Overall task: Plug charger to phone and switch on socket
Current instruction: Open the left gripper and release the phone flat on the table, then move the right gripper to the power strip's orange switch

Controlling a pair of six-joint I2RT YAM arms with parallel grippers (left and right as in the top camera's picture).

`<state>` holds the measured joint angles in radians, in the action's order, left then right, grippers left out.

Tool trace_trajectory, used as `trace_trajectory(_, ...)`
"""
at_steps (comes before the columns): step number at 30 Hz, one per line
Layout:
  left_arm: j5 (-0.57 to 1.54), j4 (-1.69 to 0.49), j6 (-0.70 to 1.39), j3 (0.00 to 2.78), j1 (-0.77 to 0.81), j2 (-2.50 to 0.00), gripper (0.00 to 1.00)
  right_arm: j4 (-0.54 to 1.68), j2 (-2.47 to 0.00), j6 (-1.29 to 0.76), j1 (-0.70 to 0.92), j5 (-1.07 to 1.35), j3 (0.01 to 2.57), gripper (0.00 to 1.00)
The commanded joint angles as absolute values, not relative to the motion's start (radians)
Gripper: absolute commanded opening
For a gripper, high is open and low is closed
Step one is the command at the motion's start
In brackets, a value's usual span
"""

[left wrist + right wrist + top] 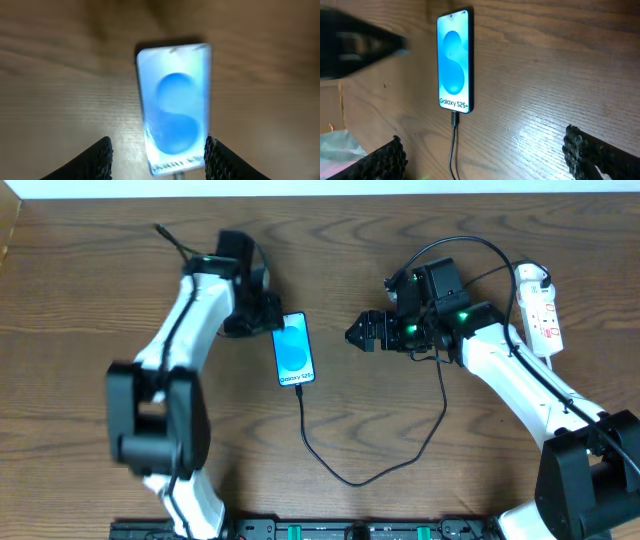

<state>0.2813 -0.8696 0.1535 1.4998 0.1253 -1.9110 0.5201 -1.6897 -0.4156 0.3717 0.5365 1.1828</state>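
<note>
Charger (452,145) looks seated in the phone (294,350), so only switching remains. Right gripper (352,337), spread apart and empty, hovers just right of the phone; left gripper (159,150), also apart, hovers beside it. Next, the right arm must reach the socket (540,310), well right of the phone, and press its switch.

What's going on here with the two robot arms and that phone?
Two robot arms are setting up a Galaxy phone to charge. It lies screen-up on the wooden table. The black charger cable is plugged into the phone's bottom edge. The left gripper is open beside the phone, and the right gripper, also open, hangs on its other side. Neither holds anything. The white power strip lies further right with no gripper at it, so switching it on looks like what's left.
</note>
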Motion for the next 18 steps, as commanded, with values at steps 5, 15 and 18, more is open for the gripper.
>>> trace_trajectory(5, 0.268, -0.894, 0.175, 1.535, 0.121, -1.551, 0.59, 0.524, -1.692, -0.402, 0.375, 0.521, 1.196, 0.99)
trace_trajectory(15, 0.268, -0.92, 0.178, 1.535, 0.121, -1.255, 0.59, 0.548, -1.691, -0.328, 0.348, 0.522, 1.197, 0.12)
trace_trajectory(18, 0.268, -0.92, 0.178, 1.535, 0.121, -1.217, 0.61, 0.584, -1.69, -0.324, 0.308, 0.522, 1.214, 0.01)
